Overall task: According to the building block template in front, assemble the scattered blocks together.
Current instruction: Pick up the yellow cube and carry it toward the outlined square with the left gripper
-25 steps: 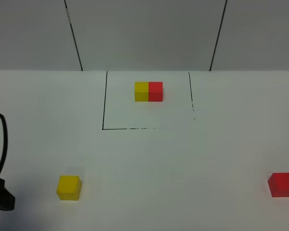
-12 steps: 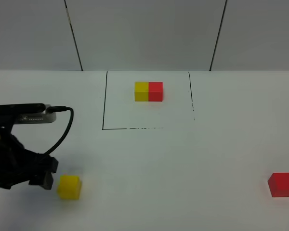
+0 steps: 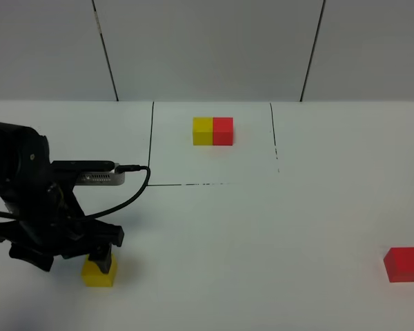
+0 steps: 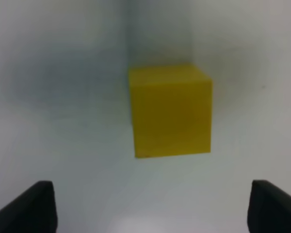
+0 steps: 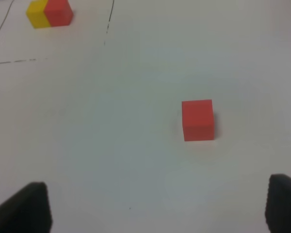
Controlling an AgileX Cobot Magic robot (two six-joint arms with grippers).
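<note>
A white table (image 3: 262, 227) was seen from a high camera. At the far middle sat the building block template (image 3: 212, 131), a yellow cube joined to a red cube, yellow on the left. It stood inside a thin black square outline (image 3: 150, 148) drawn on the table.

The scattered blocks lay well apart towards the near edge. The yellow cube (image 3: 99, 274) was at the left and the red cube (image 3: 403, 265) at the far right.

Your left hand (image 4: 155, 208) was right at the yellow cube, and from the high camera the black arm overlapped the cube's top edge. In the left wrist view its fingers (image 4: 36, 206) stood spread wide. The yellow cube lay ahead of them on the table, and neither finger touched it.

Your right hand (image 5: 154, 208) was seen only in its own wrist view. Its fingers were likewise spread, with nothing between them. The red cube rested on the table ahead of it and apart from it, with the template much farther off.
</note>
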